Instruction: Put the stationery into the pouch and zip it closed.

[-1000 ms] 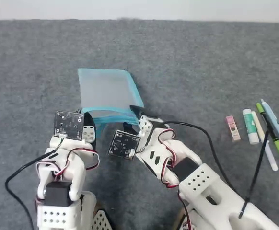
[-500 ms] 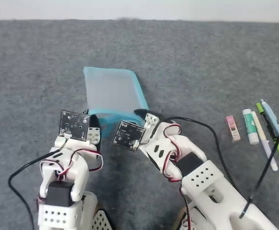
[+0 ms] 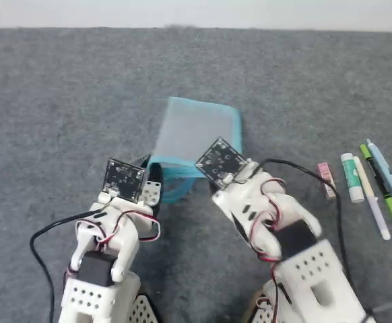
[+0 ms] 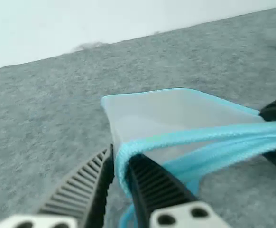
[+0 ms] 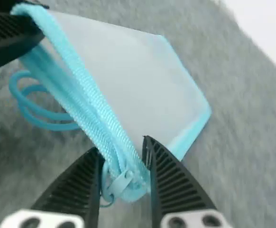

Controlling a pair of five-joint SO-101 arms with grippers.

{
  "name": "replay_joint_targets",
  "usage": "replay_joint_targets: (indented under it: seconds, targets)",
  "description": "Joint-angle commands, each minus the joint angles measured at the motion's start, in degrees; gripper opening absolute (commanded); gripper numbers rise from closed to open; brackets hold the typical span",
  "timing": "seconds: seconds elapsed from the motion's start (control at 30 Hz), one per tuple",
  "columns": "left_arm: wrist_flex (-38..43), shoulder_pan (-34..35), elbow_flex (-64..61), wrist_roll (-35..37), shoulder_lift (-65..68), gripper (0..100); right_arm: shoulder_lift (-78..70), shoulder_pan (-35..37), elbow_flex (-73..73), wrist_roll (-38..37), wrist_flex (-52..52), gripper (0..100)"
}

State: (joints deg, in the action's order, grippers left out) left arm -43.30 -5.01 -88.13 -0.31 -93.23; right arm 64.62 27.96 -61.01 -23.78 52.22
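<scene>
Gripped the pouch point(image 3: 199, 131) by its zipper edge at both ends. Had the left claw point(image 4: 119, 159) pinched almost shut on one corner and the right claw point(image 5: 122, 154) pinched almost shut on the other, right at the pull point(image 5: 124, 180). Lay stretched out beyond both claws, far side down on the carpet point(image 3: 61, 87). Left the stationery point(image 3: 374, 185) in a row well off the right claw's outer side. Looked like the opening step. Next called for drawing the pull along the zipper while anchoring the opposite corner.

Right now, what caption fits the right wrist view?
The right gripper shut on the zipper end of the pouch, left gripper on the other end.
</scene>
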Motion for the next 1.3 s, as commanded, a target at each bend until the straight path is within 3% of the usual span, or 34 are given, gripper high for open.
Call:
replay_joint_targets:
  seconds: [0.0,0.07,0.13,0.27,0.43,0.6,1.0,1.1,1.27]
  targets:
    - [2.90,1.67,0.40,3.16,-0.62,1,4.70,-6.20,4.40,1.49,13.14,22.5]
    - [2.99,4.57,0.48,3.52,-0.62,1,4.18,-5.85,4.13,1.05,15.43,30.5]
    - [3.52,8.26,0.66,4.40,-0.62,1,3.30,-4.62,4.13,1.49,17.98,32.1]
    - [4.40,10.81,0.57,4.84,-0.62,1,2.68,1.63,4.13,1.49,17.36,23.2]
    - [4.31,10.81,0.57,4.66,-0.62,1,0.31,6.73,1.58,4.84,6.55,16.7]
    - [4.31,10.81,0.57,4.66,-0.62,1,-14.02,6.11,4.13,10.73,-1.63,29.5]
    - [2.46,10.73,0.57,4.57,-0.70,1,-45.67,5.58,21.63,12.31,-14.29,30.2]
    - [2.55,10.73,0.40,4.13,-0.70,1,-48.31,5.58,23.21,12.31,-14.64,23.5]
    - [2.37,8.62,-0.57,3.43,-0.70,1,-48.31,3.30,29.45,12.75,-11.30,0.0]
